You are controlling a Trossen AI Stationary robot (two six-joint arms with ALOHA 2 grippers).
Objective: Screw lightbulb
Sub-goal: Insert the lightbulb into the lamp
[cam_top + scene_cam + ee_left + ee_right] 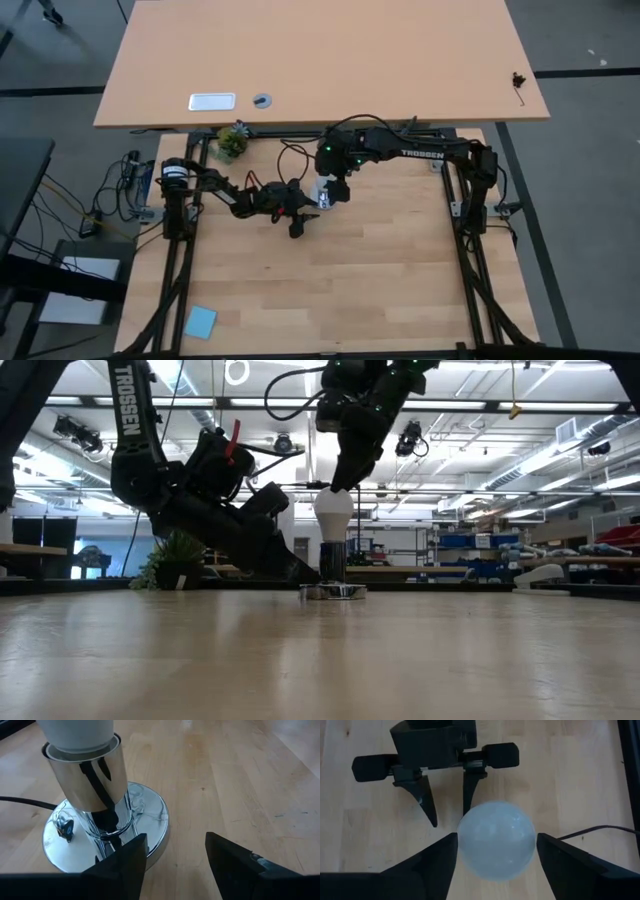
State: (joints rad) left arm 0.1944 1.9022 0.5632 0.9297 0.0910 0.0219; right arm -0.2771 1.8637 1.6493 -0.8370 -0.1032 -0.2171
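The white lightbulb [334,515] stands upright in a chrome socket tube [87,775]. The tube rises from a round silver base disc [333,591] that lies flat on the wooden table. My right gripper [496,845] comes down from above and closes on the bulb's dome [495,840]. My left gripper [175,855] reaches in low from the table's left, open. One of its fingers [131,857] is at the disc's rim and the other [230,860] is over bare wood. In the high view both grippers meet near the table's middle [318,200]. My left gripper has one fingertip [470,795] against the disc's rim [150,837], slanting down from the table's left. Nothing is between its fingers. My right gripper pinches the upper dome of the bulb between its two fingers, one at each side [460,837] [534,837], pointing steeply down. The bulb stays upright in the socket.
A black cord [590,831] runs from the disc toward the far edge. A small green plant [232,143] stands at the far left. A blue note [200,321] lies at the near left corner. The near half of the table is bare wood.
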